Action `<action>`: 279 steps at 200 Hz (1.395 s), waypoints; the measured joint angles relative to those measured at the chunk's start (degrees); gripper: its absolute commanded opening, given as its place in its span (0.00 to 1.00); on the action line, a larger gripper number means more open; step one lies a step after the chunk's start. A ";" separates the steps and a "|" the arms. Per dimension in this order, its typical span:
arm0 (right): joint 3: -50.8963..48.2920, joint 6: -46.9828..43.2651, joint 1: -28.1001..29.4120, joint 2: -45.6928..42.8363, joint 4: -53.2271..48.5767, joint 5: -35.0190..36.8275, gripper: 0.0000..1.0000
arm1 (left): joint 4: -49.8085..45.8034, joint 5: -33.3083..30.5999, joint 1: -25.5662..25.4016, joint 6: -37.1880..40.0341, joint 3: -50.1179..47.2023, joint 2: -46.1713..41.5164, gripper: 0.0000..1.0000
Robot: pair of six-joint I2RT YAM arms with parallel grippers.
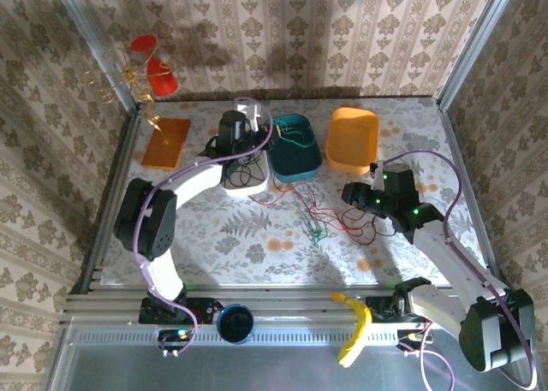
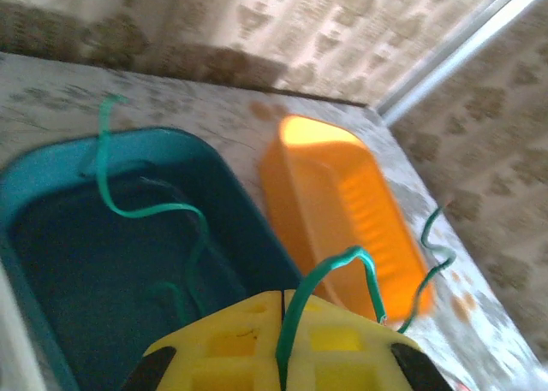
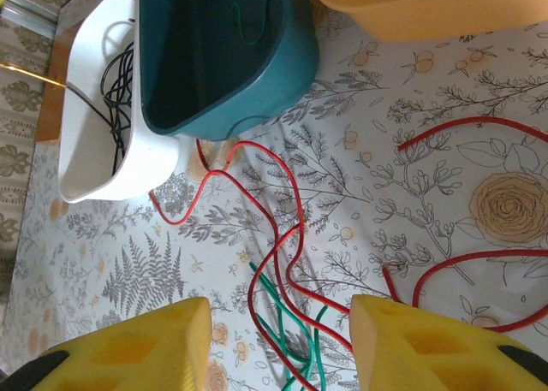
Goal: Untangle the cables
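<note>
My left gripper (image 2: 291, 301) is shut on the green cable (image 2: 336, 264), which arches up out of its yellow fingers above the teal bin (image 2: 235, 186); more green cable (image 2: 154, 210) lies inside that bin. In the top view the left gripper (image 1: 257, 126) is at the back by the teal bin (image 1: 310, 162). My right gripper (image 3: 281, 322) hangs open above the table, over loops of red cable (image 3: 291, 194) crossing strands of green cable (image 3: 262, 278). The black cable (image 3: 116, 91) lies coiled in the white bin (image 3: 94, 151). Seen from above, the right gripper (image 1: 351, 192) is right of the red cable (image 1: 321, 210).
An orange bin (image 1: 353, 139) stands right of the teal one at the back. An orange board (image 1: 167, 143) lies at the back left, with red cups (image 1: 154, 66) on a stand behind it. A banana (image 1: 355, 327) and a dark round cup (image 1: 234, 322) rest on the near rail.
</note>
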 measured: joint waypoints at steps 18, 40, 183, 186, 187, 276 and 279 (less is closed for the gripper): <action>-0.61 -0.70 0.00 -1.22 -1.18 0.09 0.48 | -5.35 -1.90 0.55 1.18 7.85 5.97 0.00; -0.72 -1.11 0.00 -2.32 -2.73 0.55 0.48 | -12.68 -3.21 0.63 3.37 16.74 12.33 0.00; 5.16 -11.34 16.06 9.18 -9.16 4.66 0.49 | -26.45 -6.73 -7.63 18.58 10.38 -1.62 0.79; 5.66 -11.67 16.72 9.94 -9.42 4.70 0.49 | -26.38 -6.51 -8.22 18.97 9.14 -2.45 0.79; 5.77 -11.78 16.87 10.16 -9.46 4.72 0.49 | -26.34 -6.47 -8.39 19.06 8.85 -2.67 0.79; 10.40 -15.04 20.90 26.18 -13.29 10.03 0.44 | -25.40 0.61 -19.32 22.84 -15.67 -7.52 0.75; 10.45 -14.88 20.74 26.25 -13.38 10.08 0.43 | -25.20 0.83 -19.54 22.95 -15.67 -7.48 0.75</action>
